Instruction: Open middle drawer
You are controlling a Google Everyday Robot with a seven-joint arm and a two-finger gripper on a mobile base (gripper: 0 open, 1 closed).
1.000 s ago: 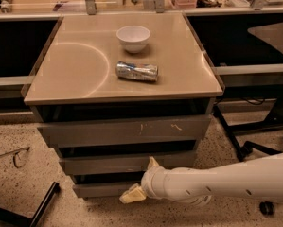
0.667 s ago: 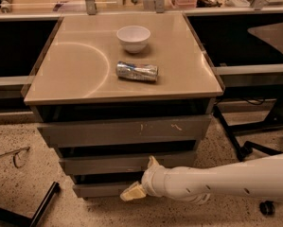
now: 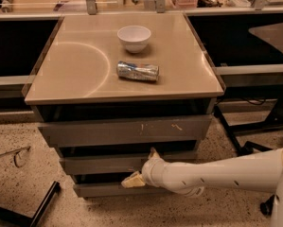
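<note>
Middle drawer (image 3: 101, 165): wide, low, plain grey front, level, second in the stack beneath the taller scratched front (image 3: 124, 130). The gripper (image 3: 142, 167) is at its right half.

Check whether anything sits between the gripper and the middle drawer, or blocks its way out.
Nothing visible does. The gripper is at the front of the middle drawer, near its middle. The floor straight ahead of it shows only the robot's own arm.
</note>
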